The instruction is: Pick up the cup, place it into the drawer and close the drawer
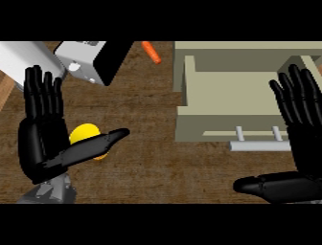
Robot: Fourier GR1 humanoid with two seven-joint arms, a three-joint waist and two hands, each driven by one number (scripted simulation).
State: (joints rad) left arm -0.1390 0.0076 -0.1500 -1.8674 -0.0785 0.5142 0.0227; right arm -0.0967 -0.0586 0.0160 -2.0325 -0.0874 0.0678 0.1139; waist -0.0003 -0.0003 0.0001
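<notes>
Head view, left hand (43, 139) at left, fingers straight, beside yellow cup (86, 136), right hand (309, 139) fingers straight, holding nothing, near open drawer (227, 122) at upper right.

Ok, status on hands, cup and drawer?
Left hand open, fingers straight, beside yellow cup, not gripping. Right hand open over drawer's right side. Drawer open, cup not in it. Nothing between cup and drawer.

The left hand (40, 134) is open, fingers straight and pointing up the view, thumb stretched out to the right. Its grey forearm (49, 193) enters at the lower edge. The right hand (312, 139), well right of the left hand, is also open, fingers straight up, thumb stretched leftward.
</notes>
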